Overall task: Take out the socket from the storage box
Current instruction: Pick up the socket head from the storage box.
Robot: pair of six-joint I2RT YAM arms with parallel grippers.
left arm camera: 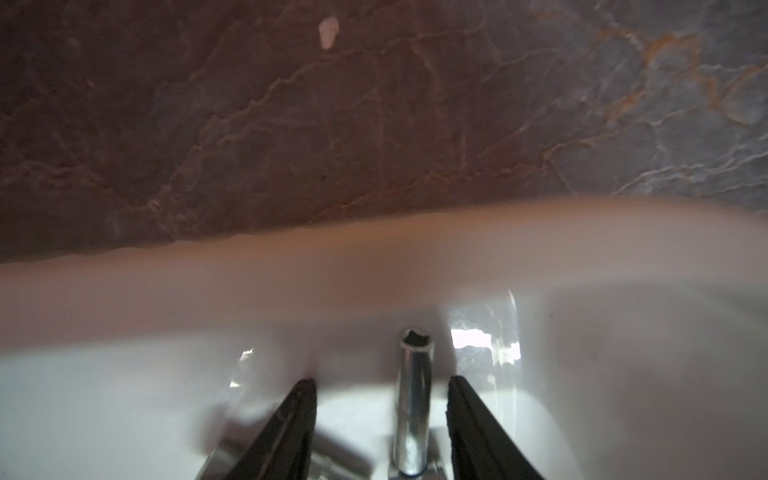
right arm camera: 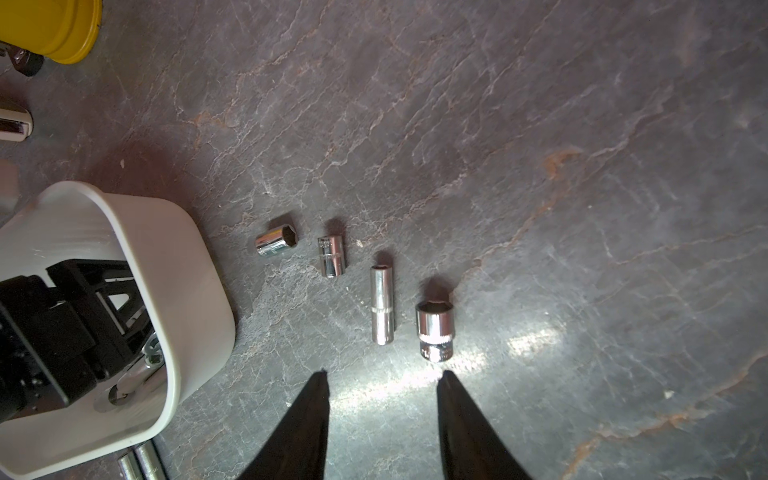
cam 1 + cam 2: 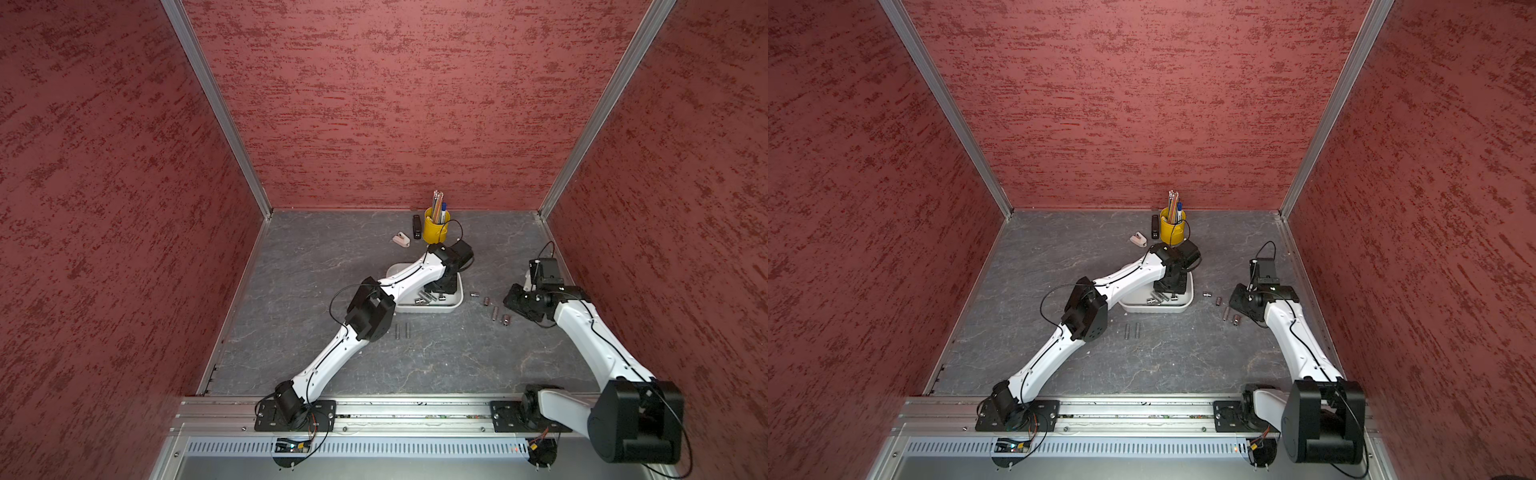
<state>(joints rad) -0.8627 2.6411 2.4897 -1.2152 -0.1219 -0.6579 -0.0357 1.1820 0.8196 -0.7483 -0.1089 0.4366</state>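
The white storage box (image 3: 453,305) (image 3: 1184,304) lies mid-table with several chrome sockets (image 3: 424,297) in it. My left gripper (image 3: 442,286) (image 3: 1169,286) reaches down into the box. In the left wrist view its jaws (image 1: 382,382) stand open astride a long chrome socket (image 1: 413,399), which lies on the box floor nearer one finger, with a gap on each side. My right gripper (image 2: 382,374) (image 3: 515,308) hovers open over bare table to the right of the box (image 2: 187,266), holding nothing. Its tips stop just short of a fat socket (image 2: 434,330).
Other loose sockets (image 2: 383,305) (image 2: 331,255) (image 2: 276,241) lie in a row between the box and my right gripper. Two slim ones (image 3: 402,330) lie in front of the box. A yellow pen cup (image 3: 435,230), a black stapler (image 3: 417,226) and a small white item (image 3: 401,240) stand behind it.
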